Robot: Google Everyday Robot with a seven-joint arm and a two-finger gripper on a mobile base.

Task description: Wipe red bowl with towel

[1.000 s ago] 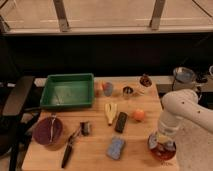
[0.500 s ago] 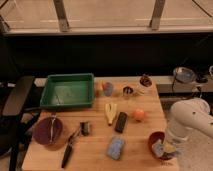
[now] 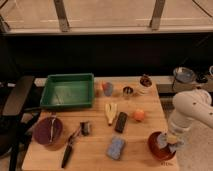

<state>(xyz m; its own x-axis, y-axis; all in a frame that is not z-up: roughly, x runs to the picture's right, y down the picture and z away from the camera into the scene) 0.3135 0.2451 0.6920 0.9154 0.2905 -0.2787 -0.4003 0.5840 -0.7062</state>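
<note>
Wooden table (image 3: 95,150), wiping task at the right front corner.

Far left, maroon bowl (image 3: 47,131); behind it, green tray (image 3: 67,91); mid-front, blue pad (image 3: 116,148); right of centre, orange (image 3: 138,115); at the right front, red bowl (image 3: 156,145) with towel (image 3: 165,142) inside, gripper (image 3: 170,141) pinching towel over the bowl's right side.

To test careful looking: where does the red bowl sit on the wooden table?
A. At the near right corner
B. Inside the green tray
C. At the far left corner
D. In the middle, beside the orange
A: the red bowl sits at the table's near right corner, with the end effector and towel at it.
</note>
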